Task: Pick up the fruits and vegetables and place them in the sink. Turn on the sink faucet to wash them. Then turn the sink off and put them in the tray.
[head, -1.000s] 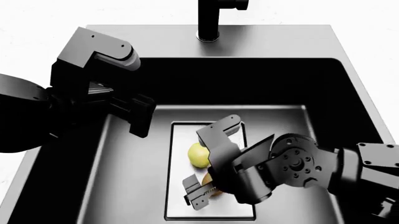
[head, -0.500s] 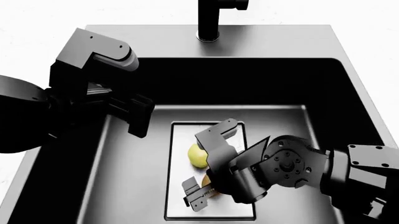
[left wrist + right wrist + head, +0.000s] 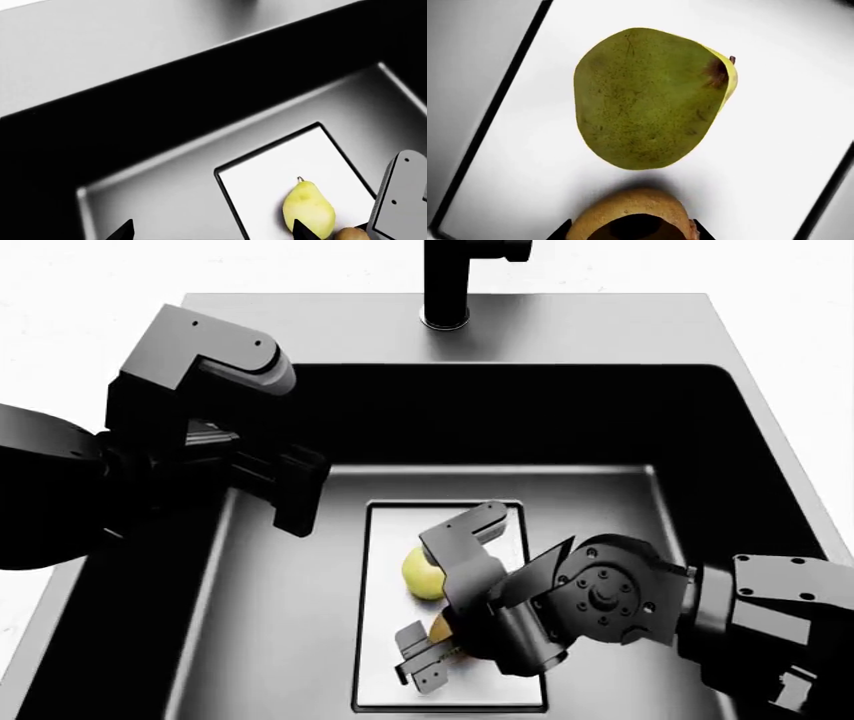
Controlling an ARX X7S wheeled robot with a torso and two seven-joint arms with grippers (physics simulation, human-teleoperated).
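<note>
Lowered further, right gripper (image 3: 434, 650) clamps brown oval (image 3: 630, 217) beside pear (image 3: 650, 97); left gripper (image 3: 296, 490) open.

bright white counter, evenly lit

a plain white countertop (image 3: 80, 300) fills the upper left, upper right and right edge of the head view, with a sliver at the lower left. it is smooth and nearly featureless under flat, strong light. the left wrist view shows a pale corner of it at the upper left.
</note>
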